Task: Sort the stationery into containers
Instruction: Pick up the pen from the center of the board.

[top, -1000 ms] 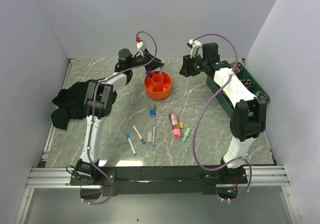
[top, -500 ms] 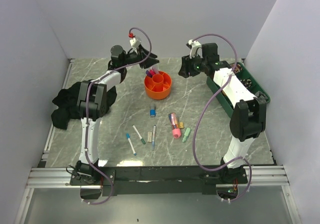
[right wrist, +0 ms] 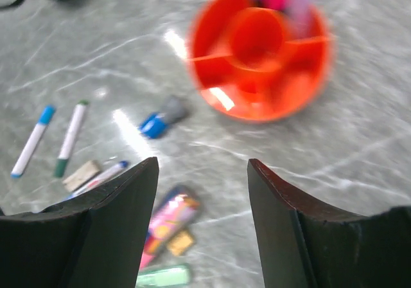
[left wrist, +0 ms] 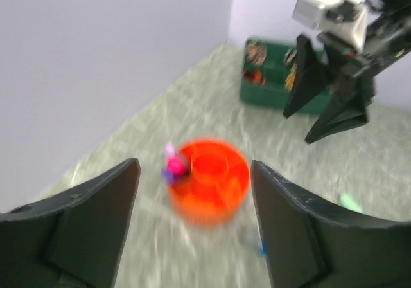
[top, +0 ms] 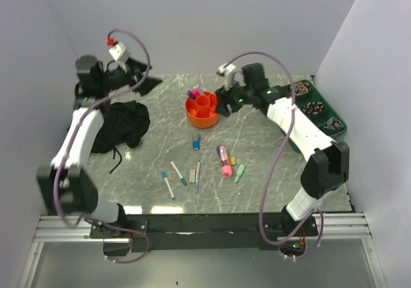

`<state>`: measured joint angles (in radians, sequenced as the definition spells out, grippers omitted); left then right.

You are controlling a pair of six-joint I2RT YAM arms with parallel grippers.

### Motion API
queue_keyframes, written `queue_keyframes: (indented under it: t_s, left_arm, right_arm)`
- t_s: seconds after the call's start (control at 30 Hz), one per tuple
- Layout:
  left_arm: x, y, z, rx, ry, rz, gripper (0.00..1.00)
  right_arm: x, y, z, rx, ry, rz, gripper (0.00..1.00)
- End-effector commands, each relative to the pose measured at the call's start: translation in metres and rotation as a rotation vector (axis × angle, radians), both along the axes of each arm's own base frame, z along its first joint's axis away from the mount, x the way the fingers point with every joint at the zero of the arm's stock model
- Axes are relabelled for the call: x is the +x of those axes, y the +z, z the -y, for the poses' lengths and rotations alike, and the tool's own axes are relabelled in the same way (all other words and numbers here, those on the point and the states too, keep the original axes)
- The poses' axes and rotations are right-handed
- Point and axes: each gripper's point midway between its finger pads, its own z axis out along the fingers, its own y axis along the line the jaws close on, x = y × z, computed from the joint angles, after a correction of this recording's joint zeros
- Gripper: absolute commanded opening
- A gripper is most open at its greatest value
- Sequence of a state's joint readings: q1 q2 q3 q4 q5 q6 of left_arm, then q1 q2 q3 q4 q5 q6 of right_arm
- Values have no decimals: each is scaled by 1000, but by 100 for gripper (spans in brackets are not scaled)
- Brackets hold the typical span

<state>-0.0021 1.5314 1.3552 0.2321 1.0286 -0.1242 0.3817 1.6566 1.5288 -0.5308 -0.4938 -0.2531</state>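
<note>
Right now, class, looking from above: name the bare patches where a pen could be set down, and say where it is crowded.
Bare marble lies between the black cloth and the orange holder, and at front right between the green highlighter and the right arm. Crowded: the middle in front of the holder, where pens and markers lie close together.

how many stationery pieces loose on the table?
8: blue-capped pen, green-capped pen, tan eraser, thin pen at left; blue piece nearest holder; pink marker, yellow eraser, green highlighter at right.
</note>
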Motion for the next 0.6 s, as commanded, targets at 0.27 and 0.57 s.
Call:
queue_keyframes:
  t_s: [0.27,0.57]
  left_arm:
    - [-126,-142,-127,295,758,-514,99]
    - [-163,-139,-194,249,1049,-708,99]
  right_arm:
    - [-135,-39,-120,-65,195,-150,67]
    - [-174,-75,-173,-101,265,-254,59]
